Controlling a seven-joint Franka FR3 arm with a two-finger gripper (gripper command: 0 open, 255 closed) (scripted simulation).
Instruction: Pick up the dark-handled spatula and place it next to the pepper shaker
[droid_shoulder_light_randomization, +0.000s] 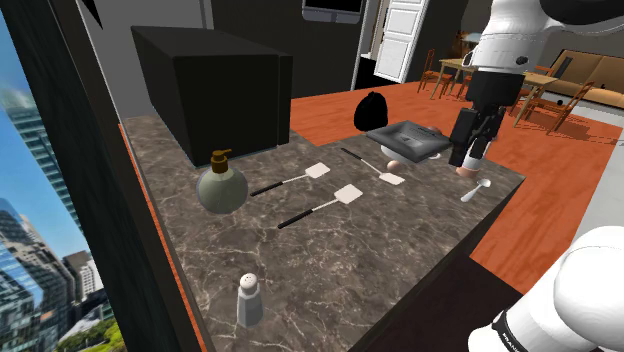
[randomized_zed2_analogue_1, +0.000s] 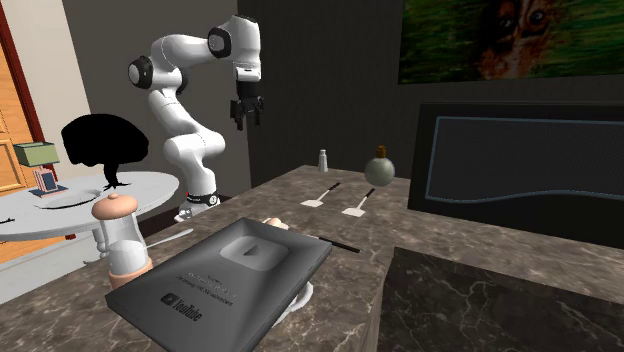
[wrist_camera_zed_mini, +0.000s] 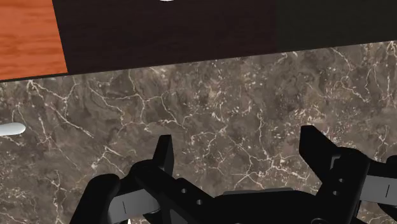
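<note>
Three spatulas with dark thin handles and white heads lie on the marble counter (droid_shoulder_light_randomization: 330, 260). One spatula (droid_shoulder_light_randomization: 292, 181) lies nearest the soap bottle, a second spatula (droid_shoulder_light_randomization: 322, 206) lies beside it, and a third spatula (droid_shoulder_light_randomization: 372, 166) lies by the grey tray. A small grey shaker (droid_shoulder_light_randomization: 249, 299) with a white cap stands near the counter's front edge, also seen as the shaker (randomized_zed2_analogue_1: 323, 158). My gripper (droid_shoulder_light_randomization: 470, 155) hangs open above the middle of the counter's edge on my side, away from the spatulas. In the wrist view the gripper (wrist_camera_zed_mini: 238, 143) holds nothing, with bare marble below.
A big black box (droid_shoulder_light_randomization: 215, 90) stands at the back. A round soap bottle (droid_shoulder_light_randomization: 221, 183) is next to the spatulas. A grey tray (droid_shoulder_light_randomization: 405, 140), a white spoon (droid_shoulder_light_randomization: 475, 190) and a pink and white mill (randomized_zed2_analogue_1: 120, 235) crowd the counter's far right end.
</note>
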